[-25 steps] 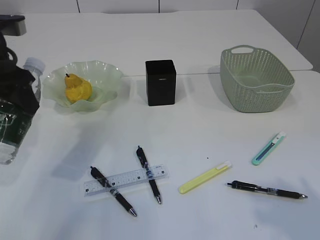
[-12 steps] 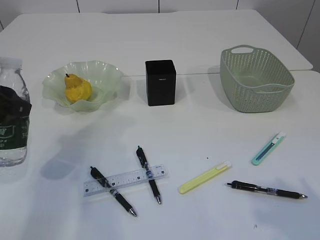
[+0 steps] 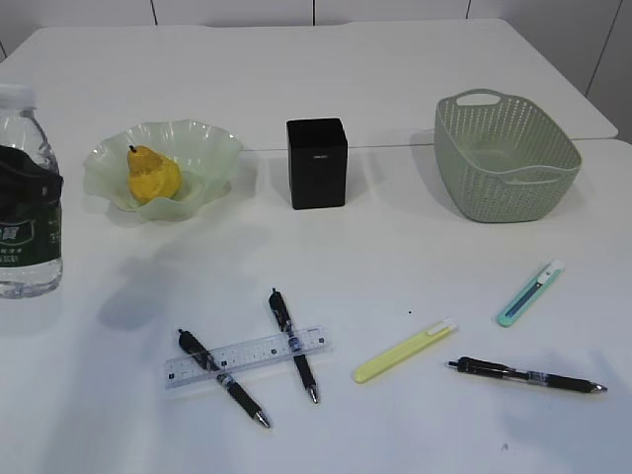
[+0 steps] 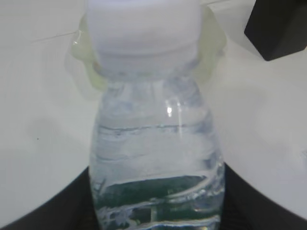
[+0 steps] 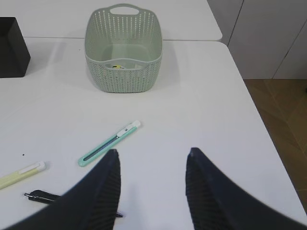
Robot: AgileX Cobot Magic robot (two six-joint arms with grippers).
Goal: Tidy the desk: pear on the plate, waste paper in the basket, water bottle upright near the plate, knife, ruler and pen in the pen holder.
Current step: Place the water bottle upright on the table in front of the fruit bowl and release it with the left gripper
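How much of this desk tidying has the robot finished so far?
Done: the pear lies on the plate, and a wrapper scrap lies in the basket. In hand: the left pincer holds the water bottle upright above the desk beside the plate. Left: the ruler, three pens and two knives lie outside the pen holder.

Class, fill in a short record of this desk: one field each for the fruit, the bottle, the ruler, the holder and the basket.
pear: lying in the plate
water bottle: upright at the far left, left jaws around its label
ruler: lying across two pens
pen holder: upright between plate and basket
basket: paper scrap inside
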